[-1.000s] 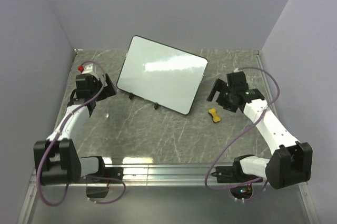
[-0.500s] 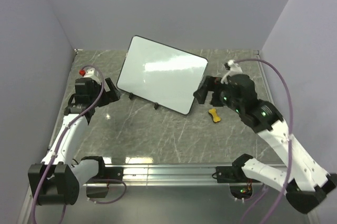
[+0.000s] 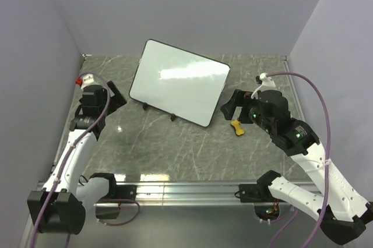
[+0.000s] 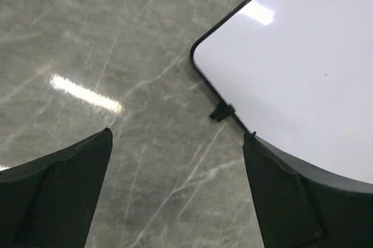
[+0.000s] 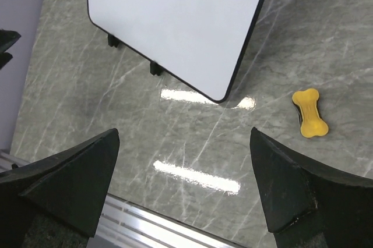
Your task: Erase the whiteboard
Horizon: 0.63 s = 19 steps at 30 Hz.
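Observation:
The whiteboard (image 3: 178,82) lies flat at the back middle of the marble table, white with a thin black frame and two small black feet on its near edge. Its face looks blank apart from one tiny dark speck. My left gripper (image 3: 116,98) is open just left of the board's near left corner; the left wrist view shows that corner of the whiteboard (image 4: 303,73) beyond the open left gripper (image 4: 178,137). My right gripper (image 3: 229,107) is open, off the board's near right corner. In the right wrist view the whiteboard (image 5: 175,21) lies ahead of the open right gripper (image 5: 183,134).
A small yellow bone-shaped eraser (image 3: 236,127) lies on the table right of the board's near right corner, below my right gripper; in the right wrist view the eraser (image 5: 309,113) is at the right. A metal rail (image 3: 186,190) runs along the near edge. Walls (image 3: 35,56) close in both sides and the back.
My right arm has risen and swung its gripper left, toward the board's near right corner. The left gripper has drawn back slightly to the left. Both stay open.

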Motion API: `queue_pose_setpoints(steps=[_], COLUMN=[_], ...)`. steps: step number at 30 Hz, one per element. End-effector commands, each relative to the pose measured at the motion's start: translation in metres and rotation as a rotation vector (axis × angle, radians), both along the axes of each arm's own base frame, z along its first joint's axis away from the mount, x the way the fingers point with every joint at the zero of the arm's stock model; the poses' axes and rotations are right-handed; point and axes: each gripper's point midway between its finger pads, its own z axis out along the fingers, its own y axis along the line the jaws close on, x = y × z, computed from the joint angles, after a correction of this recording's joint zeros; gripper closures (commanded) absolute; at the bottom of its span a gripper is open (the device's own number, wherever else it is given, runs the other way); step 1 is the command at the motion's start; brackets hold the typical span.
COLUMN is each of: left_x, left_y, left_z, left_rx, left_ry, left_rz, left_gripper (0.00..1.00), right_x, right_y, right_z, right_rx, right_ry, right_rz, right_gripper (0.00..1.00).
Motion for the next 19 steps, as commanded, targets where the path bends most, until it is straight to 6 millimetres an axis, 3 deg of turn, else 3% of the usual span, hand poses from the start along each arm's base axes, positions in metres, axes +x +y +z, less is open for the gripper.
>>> queue_pose_setpoints(steps=[1, 7, 8, 10, 14, 19], left_x=[0.018, 0.018, 0.014, 0.013, 0.016, 0.007], left_y=[0.003, 0.008, 0.010, 0.013, 0.016, 0.037], left_z=[0.046, 0.090, 0.106, 0.109, 0.081, 0.045], left_rx=[0.082, 0.193, 0.205, 0.245, 0.325, 0.302], left_ry=[-0.180, -0.406, -0.471, -0.510, -0.425, -0.383], left_rz=[0.047, 0.045, 0.055, 0.054, 0.021, 0.170], left_gripper=[0.01, 0.01, 0.01, 0.01, 0.00, 0.01], right_x=[-0.001, -0.002, -0.002, -0.003, -0.004, -0.008], right_y=[-0.012, -0.026, -0.027, -0.029, -0.026, -0.020], right_z=[0.004, -0.012, -0.015, -0.019, -0.022, -0.013], right_rx=[-0.022, -0.025, -0.032, -0.043, -0.030, -0.020], right_ry=[-0.037, -0.030, -0.021, -0.012, -0.036, -0.099], right_rz=[-0.036, -0.116, -0.123, -0.130, -0.104, -0.035], right_gripper=[0.00, 0.00, 0.00, 0.00, 0.00, 0.00])
